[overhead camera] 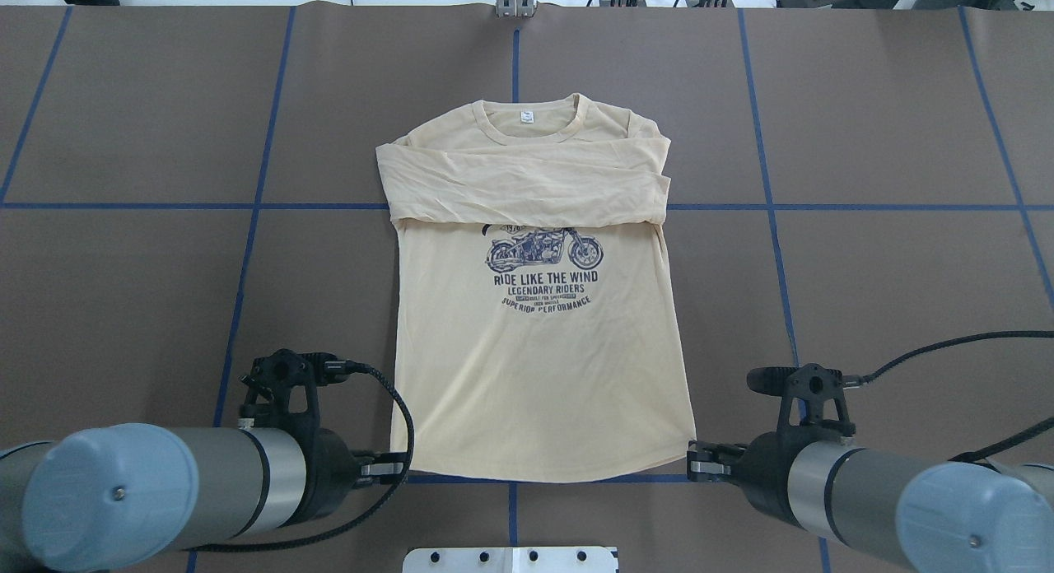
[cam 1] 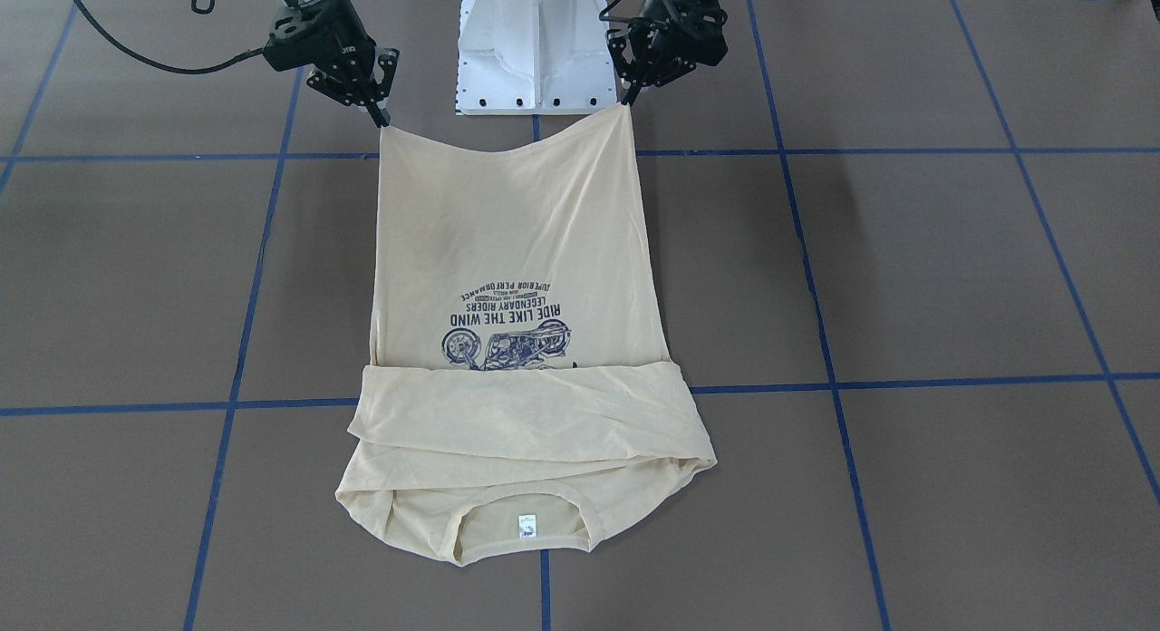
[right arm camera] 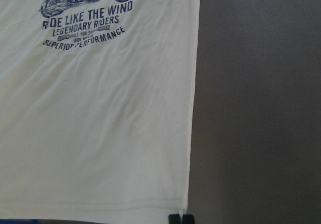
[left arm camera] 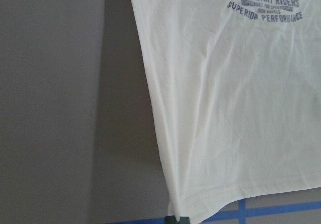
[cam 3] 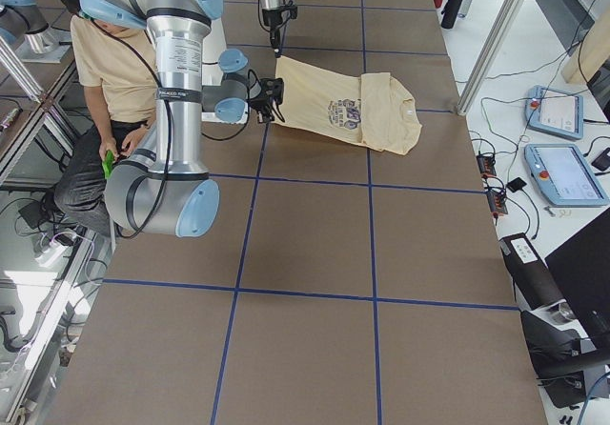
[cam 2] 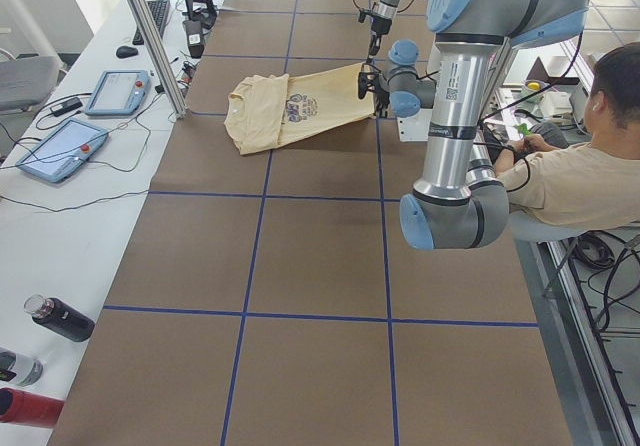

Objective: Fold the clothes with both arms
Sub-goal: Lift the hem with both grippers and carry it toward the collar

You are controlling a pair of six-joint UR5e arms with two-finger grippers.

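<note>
left claw point(cam 1: 629, 98): clamped narrow on the hem corner on the robot's left, cloth edge between the tips; its wrist view shows dark tips right at that corner
right claw point(cam 1: 381, 117): same, pinched closed on the opposite hem corner, both tips together at the cloth edge in its wrist view
hem point(overhead camera: 543, 472): strung between the two claws, dips a bit mid-span, corners held up off the tabletop
shirt point(overhead camera: 535, 375): centre of tabletop, front side up, hem end toward the robot, collar end away; slopes from the raised hem down to the collar end, which lies flat
print point(overhead camera: 543, 264): navy motorcycle plus "RIDE LIKE THE WIND", mid-chest, top edge tucked under the sleeve band
sleeves point(overhead camera: 527, 182): folded across the chest, one over the other, side to side
neck tag point(overhead camera: 524, 118): white, inside the collar, far end
tabletop point(overhead camera: 123, 309): brown, blue tape grid point(overhead camera: 165, 204); one cross line passes under the sleeve band
pedestal point(cam 1: 530, 60): white, between the arms, just beyond the hem
</note>
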